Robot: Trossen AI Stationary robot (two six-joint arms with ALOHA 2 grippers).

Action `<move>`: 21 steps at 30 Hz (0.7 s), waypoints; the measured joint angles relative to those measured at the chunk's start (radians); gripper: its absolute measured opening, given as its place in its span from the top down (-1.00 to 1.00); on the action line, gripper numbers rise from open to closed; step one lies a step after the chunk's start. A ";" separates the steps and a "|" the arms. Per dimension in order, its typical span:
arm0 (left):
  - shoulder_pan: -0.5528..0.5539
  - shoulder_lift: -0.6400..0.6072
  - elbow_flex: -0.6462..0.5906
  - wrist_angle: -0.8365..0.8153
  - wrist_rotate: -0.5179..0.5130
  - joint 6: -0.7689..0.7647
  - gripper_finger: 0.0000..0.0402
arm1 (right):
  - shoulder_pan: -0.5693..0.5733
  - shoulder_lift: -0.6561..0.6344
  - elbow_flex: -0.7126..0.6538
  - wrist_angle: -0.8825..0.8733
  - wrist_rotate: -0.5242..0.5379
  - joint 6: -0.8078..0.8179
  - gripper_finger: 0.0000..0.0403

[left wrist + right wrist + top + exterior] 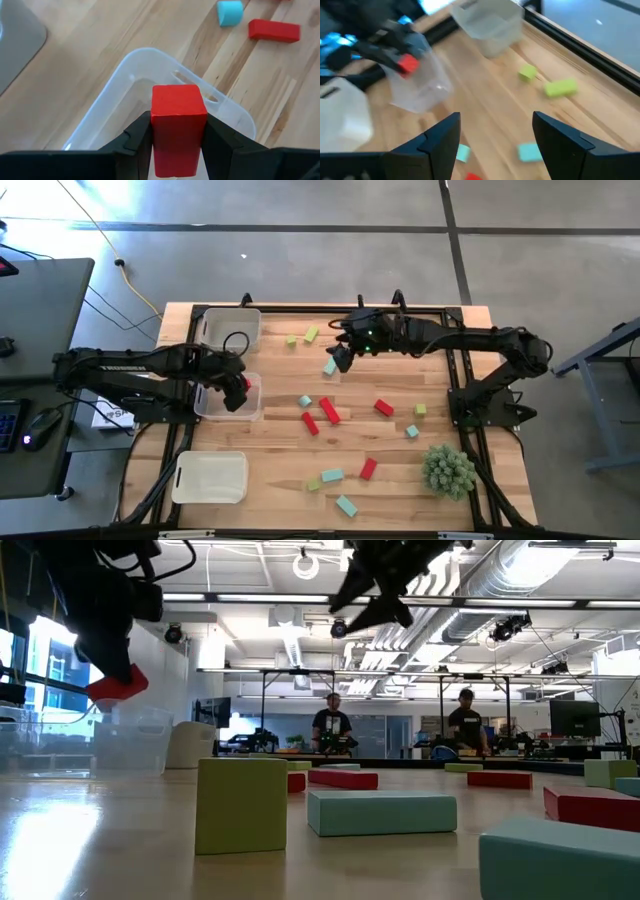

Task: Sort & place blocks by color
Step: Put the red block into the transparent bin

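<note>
My left gripper [238, 392] hangs over the middle clear bin [215, 412] at the table's left, shut on a red block [177, 110]. My right gripper [495, 134] is open and empty, up in the air at the far middle of the table, above a teal block [329, 367]. Two yellow-green blocks [312, 334] lie on the table just beyond it. Red, teal and yellow-green blocks lie scattered flat over the middle and near part of the table, among them a red bar [329, 411]. My left gripper pinches the red block by two opposite sides [156, 131] between its two fingers. The fingers [137, 142] point steeply down from above. The block's free end [176, 97] sticks out past the fingertips. It is lifted clear over the bin's open top [150, 75].
A second clear bin [230, 328] stands at the far left and a third [210, 478] at the near left. A spiky green plant ball [448, 470] sits near the right edge. People stand in the room beyond the table [332, 728].
</note>
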 joint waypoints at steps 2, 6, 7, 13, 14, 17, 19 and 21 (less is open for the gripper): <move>0.000 0.015 0.000 -0.009 0.000 -0.004 0.44 | -0.029 0.000 0.000 -0.041 0.000 -0.007 -0.17; 0.000 0.065 0.000 -0.008 0.000 -0.011 0.43 | -0.096 0.000 0.000 -0.128 0.000 -0.034 -0.17; 0.000 0.079 0.000 -0.008 0.000 -0.012 0.43 | -0.113 0.000 0.000 -0.149 0.000 -0.048 -0.17; 0.000 0.153 0.000 -0.008 0.006 -0.038 0.43 | -0.236 0.000 0.000 -0.271 -0.005 -0.095 -0.17; 0.000 0.161 0.000 -0.008 0.012 -0.038 0.43 | -0.258 0.000 0.000 -0.287 -0.008 -0.103 -0.17; 0.000 0.182 0.000 -0.008 0.037 -0.038 0.43 | -0.321 0.000 0.000 -0.327 -0.033 -0.138 -0.17; 0.000 0.193 0.000 -0.007 0.041 -0.042 0.43 | -0.362 0.000 0.000 -0.352 -0.055 -0.172 -0.17; 0.000 0.204 0.000 -0.007 0.041 -0.050 0.42 | -0.400 0.000 0.000 -0.376 -0.082 -0.203 -0.17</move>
